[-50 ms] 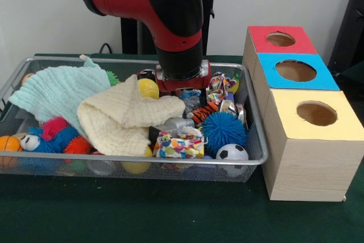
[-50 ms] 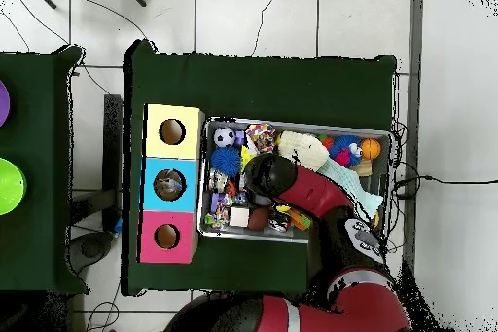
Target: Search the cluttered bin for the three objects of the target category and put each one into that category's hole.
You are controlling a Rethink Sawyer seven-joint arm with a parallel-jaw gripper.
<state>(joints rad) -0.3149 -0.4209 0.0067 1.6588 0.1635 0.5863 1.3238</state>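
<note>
A wire mesh bin [image 1: 259, 160] holds a heap of toys and cloths. My gripper [image 1: 181, 91] reaches down into the bin's back middle, just behind a cream cloth [image 1: 122, 115] and beside a yellow ball [image 1: 148, 88]. Its tips are hidden among the clutter. Right of the bin stand three wooden boxes with a round hole in each top: red [image 1: 280, 39], blue [image 1: 296, 71] and yellow [image 1: 316, 115]. From overhead the arm [image 2: 292, 184] covers the middle of the bin [image 2: 389, 167], and something dark shows in the blue box's hole [image 2: 169, 184].
A mint cloth [image 1: 60, 86] covers the bin's left back. Around the gripper lie a blue spiky ball [image 1: 223, 130], a small soccer ball [image 1: 231, 153], a colourful patterned bundle [image 1: 179, 145], a tiger-striped toy [image 1: 205, 112], a blue and pink plush [image 1: 51, 135] and an orange ball [image 1: 8, 143].
</note>
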